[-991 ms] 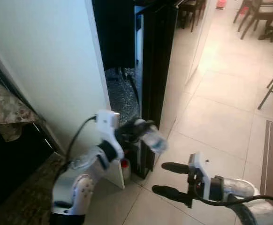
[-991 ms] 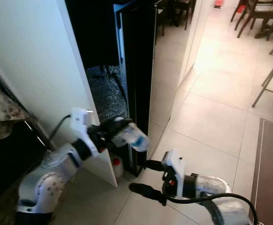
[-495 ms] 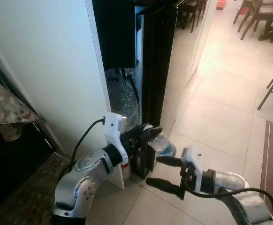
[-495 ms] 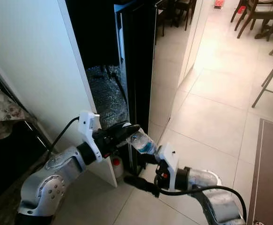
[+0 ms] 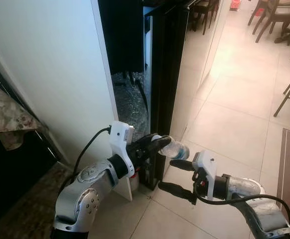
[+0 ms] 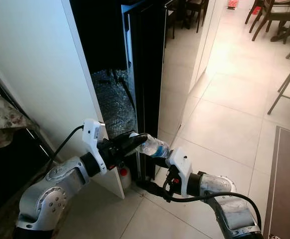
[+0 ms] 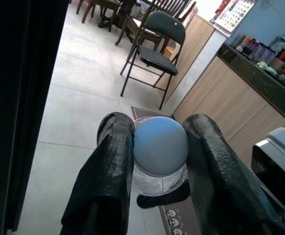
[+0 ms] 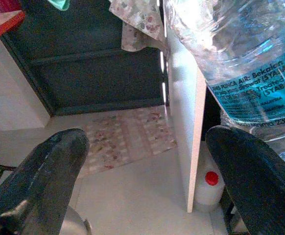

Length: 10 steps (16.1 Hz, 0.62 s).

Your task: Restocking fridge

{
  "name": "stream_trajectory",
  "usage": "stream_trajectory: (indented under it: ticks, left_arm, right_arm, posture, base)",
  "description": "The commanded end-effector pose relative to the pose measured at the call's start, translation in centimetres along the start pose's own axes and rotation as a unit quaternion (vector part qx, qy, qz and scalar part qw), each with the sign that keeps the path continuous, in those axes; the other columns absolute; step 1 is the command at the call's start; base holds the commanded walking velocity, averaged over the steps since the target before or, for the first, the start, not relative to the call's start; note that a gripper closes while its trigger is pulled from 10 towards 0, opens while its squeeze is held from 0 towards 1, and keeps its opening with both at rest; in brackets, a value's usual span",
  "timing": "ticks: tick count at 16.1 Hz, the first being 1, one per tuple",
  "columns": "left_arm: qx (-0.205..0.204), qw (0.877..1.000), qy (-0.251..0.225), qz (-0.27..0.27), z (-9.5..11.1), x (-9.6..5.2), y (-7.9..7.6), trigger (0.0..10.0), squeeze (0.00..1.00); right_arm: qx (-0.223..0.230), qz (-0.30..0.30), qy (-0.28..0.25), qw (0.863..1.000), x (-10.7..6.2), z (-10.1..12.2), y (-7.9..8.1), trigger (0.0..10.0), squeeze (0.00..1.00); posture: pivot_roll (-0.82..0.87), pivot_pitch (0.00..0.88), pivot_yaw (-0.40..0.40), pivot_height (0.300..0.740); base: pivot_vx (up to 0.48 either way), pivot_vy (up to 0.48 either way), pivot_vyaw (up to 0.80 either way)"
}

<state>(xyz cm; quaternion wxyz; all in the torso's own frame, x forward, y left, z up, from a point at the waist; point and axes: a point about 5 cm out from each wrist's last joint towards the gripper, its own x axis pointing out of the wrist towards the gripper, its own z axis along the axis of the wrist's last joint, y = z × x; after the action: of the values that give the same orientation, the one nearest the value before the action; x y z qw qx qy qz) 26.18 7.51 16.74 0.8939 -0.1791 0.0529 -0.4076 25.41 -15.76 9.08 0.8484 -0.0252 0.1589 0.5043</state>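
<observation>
Handover, by the look of it. Left gripper (image 5: pixel 157 145) clamps the cap end of a clear plastic water bottle with blue label (image 5: pixel 175 150), held level just off the edge of the tall black fridge door (image 5: pixel 167 59). Right gripper (image 5: pixel 177 175) spread wide, upper finger touching or nearly touching bottle body, lower finger below. Best closed on mid-body, firm, before the left lets go; thin wall likely to dent. Pale glossy floor tiles (image 5: pixel 234 94); white wall panel (image 5: pixel 50 64); folding chair (image 7: pixel 157 44); small white jug with red cap (image 8: pixel 208 182) at panel foot
</observation>
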Motion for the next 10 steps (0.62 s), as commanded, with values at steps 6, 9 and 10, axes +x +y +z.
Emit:
stream_trajectory:
  ticks: [6,9,10]
  left_arm:
    - [0.004,0.999,0.003,-0.036,0.2,-0.2,-0.9,10.0,0.00]
    - [0.005,0.999,0.005,-0.036,0.1,-0.2,-0.9,10.0,0.00]
    - [0.006,0.999,0.005,-0.037,0.1,-0.1,-0.9,10.0,0.00]
  right_arm:
    - [-0.013,-0.056,0.016,0.998,-1.2,-0.1,-1.9,10.0,0.00]
    - [-0.016,-0.059,0.018,0.998,-1.3,-0.1,-2.0,10.0,0.00]
    - [-0.019,-0.064,0.022,0.997,-1.5,-0.1,-2.2,10.0,0.00]
  posture:
    - [0.06,0.000,0.018,0.740]
    - [0.05,0.000,0.018,0.740]
    - [0.05,0.000,0.016,0.740]
  base:
    - [0.000,0.000,0.00]
    - [0.000,0.000,0.00]
    - [0.000,0.000,0.00]
